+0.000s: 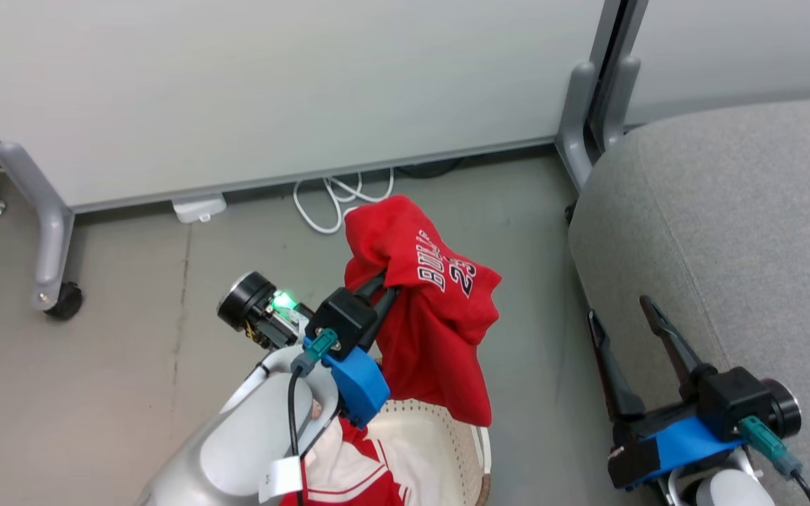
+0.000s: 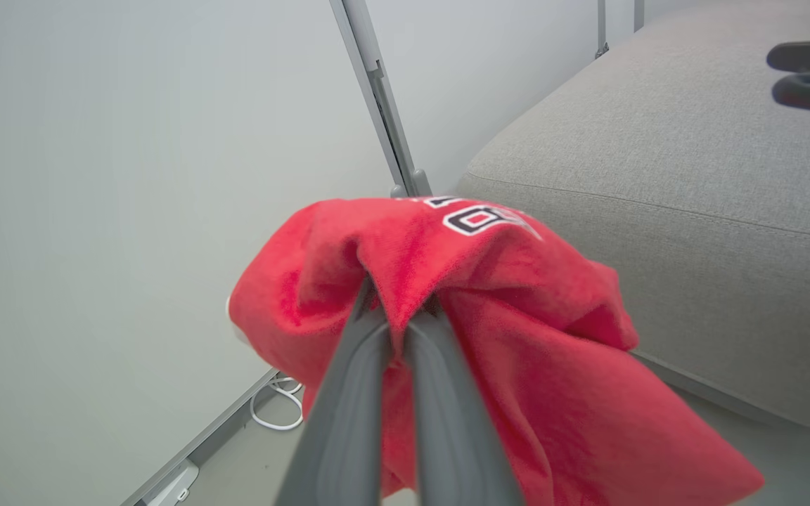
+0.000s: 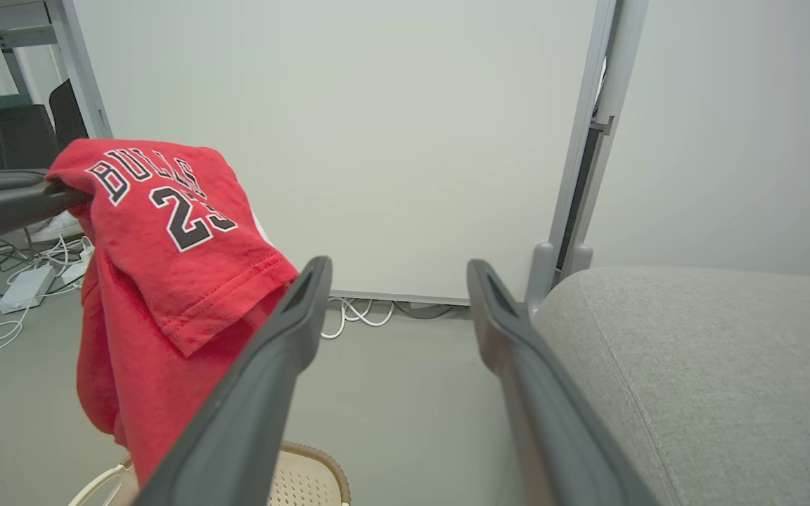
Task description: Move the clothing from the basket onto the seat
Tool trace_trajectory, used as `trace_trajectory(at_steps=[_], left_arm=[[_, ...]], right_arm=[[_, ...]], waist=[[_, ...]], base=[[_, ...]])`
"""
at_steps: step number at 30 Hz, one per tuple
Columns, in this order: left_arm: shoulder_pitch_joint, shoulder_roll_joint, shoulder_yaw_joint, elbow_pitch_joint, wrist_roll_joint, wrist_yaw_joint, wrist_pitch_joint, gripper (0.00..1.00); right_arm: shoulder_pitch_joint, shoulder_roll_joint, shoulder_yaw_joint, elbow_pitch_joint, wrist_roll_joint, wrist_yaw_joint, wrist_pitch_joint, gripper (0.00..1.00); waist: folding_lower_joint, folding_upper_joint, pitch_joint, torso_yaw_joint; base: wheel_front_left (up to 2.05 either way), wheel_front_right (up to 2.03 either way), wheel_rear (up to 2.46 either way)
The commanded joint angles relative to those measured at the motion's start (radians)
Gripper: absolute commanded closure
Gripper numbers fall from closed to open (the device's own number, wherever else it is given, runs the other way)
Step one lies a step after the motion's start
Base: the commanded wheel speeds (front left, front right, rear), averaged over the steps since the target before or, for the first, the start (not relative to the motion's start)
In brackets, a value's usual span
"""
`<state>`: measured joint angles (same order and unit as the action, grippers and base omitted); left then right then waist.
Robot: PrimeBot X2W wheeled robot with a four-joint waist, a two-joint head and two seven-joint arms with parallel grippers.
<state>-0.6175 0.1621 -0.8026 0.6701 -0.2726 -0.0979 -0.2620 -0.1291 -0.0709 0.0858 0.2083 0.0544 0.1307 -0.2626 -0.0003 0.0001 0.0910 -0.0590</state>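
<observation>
Jersey (image 1: 440, 330) hangs from my L jaws, clamped on it; seat (image 1: 728, 232) lies to its rt; R jaws wide, empty.

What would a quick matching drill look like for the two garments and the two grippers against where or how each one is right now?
Things:
1. red jersey
2. red-and-white garment
3. left gripper
4. right gripper

States:
a. open and empty, by the edge of the seat
b. lying in the basket
c. hanging in the air above the basket
d. shut on cloth

Pairs: 1-c, 2-b, 3-d, 4-a
</observation>
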Motion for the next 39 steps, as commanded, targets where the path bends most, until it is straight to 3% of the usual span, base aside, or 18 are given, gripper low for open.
trace_trajectory(at_steps=[1,13,22,31,39], left_arm=[[0.023,0.005,0.006,-0.006,0.007,-0.001,-0.004,1.00],[0.046,-0.006,0.013,-0.014,0.020,-0.014,-0.004,1.00],[0.021,-0.016,0.020,-0.018,0.033,-0.022,-0.004,1.00],[-0.015,-0.032,0.021,-0.028,0.045,-0.027,-0.004,1.00],[-0.035,-0.049,0.016,-0.041,0.053,-0.030,-0.004,1.00]], right_arm=[[0.026,0.003,-0.004,0.001,0.006,0.000,-0.003,0.00],[0.028,0.009,0.011,-0.021,0.009,0.000,-0.003,0.00],[-0.058,-0.001,0.153,-0.004,0.011,0.000,-0.004,0.00],[-0.196,-0.005,0.316,0.101,0.020,0.000,-0.004,0.00],[-0.307,0.007,0.361,0.237,-0.011,0.000,-0.003,0.00]], waist=[[0.0003,-0.0001,-0.032,0.009],[0.0003,-0.0001,-0.043,0.027],[0.0003,-0.0001,-0.037,0.042],[0.0003,-0.0001,-0.007,0.066],[0.0003,-0.0001,0.018,0.084]], base=[[0.00,0.00,0.00],[0.00,0.00,0.00],[0.00,0.00,0.00],[0.00,0.00,0.00],[0.00,0.00,0.00]])
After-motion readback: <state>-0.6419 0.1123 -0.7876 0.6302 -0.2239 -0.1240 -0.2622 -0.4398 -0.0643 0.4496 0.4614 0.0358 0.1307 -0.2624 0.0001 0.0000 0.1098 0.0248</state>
